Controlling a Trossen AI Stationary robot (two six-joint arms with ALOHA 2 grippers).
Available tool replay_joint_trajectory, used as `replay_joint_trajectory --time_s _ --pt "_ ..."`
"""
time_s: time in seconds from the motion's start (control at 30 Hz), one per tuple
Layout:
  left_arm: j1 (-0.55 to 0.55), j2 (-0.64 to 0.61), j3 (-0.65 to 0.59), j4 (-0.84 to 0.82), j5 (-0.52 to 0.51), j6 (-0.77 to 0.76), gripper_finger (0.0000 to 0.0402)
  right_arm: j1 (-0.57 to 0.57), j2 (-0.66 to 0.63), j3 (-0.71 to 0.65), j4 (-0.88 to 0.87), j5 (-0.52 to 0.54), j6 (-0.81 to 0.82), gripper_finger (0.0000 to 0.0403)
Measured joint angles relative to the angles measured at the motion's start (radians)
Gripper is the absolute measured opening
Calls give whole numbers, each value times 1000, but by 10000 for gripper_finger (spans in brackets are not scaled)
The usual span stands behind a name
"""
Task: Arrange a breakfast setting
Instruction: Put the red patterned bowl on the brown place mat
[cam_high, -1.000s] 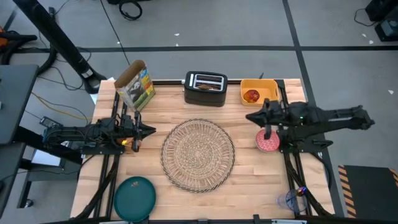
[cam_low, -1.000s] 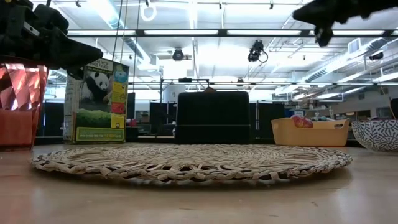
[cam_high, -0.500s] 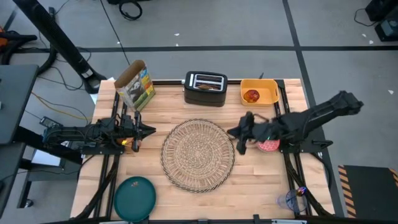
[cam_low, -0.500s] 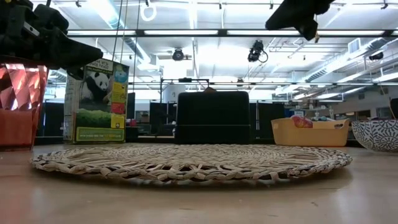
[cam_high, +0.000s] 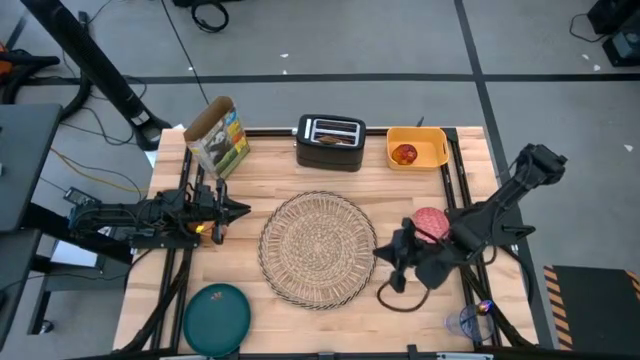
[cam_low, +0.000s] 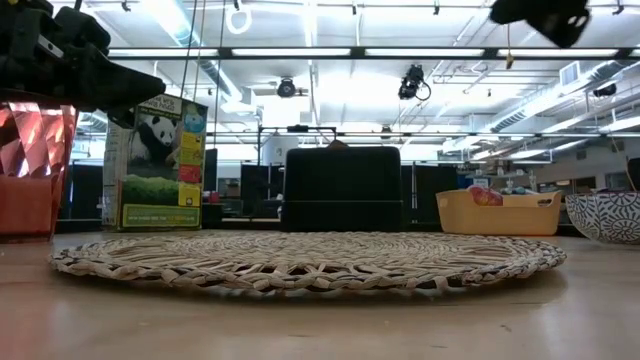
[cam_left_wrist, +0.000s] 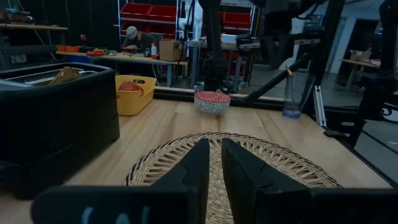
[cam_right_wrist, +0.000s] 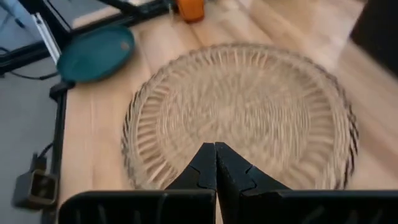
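Observation:
The round woven placemat (cam_high: 318, 248) lies flat mid-table. The teal plate (cam_high: 217, 318) rests at the near left corner. The orange cup (cam_low: 30, 165) stands beside my left gripper (cam_high: 235, 210), which waits level at the left with its fingers almost together and empty. The red bowl (cam_high: 430, 222) sits at the right, partly under my right arm. The apple (cam_high: 404, 153) lies in the yellow bin (cam_high: 416, 148), and the toast slice (cam_left_wrist: 65, 74) sticks out of the toaster (cam_high: 330, 142). My right gripper (cam_high: 393, 262) hangs shut, tipped down, off the placemat's near right rim.
A cereal box (cam_high: 217, 137) stands at the far left. A clear glass (cam_high: 470, 320) stands at the near right corner. Bare wood lies between the placemat and the table's near edge. People work at benches in the room beyond.
My right gripper has swung from above the red bowl toward the placemat, then toward the table's near edge. It has tipped downward and sunk a little on the way. It has stayed shut and empty.

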Motion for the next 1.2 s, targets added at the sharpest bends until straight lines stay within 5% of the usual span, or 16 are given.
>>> replay_joint_trajectory --time_s 0.27,0.6,0.83,1.2 --pt "0 0 0 0 0 0 50 -10 -2 81 -373 -156 219 11" --pt "0 0 0 0 0 0 50 -119 -1 23 -664 -194 425 139" --pt "0 0 0 0 0 0 50 -226 0 -136 -661 -312 512 162" --pt "0 0 0 0 0 0 50 -246 -2 -208 -519 -388 531 161"
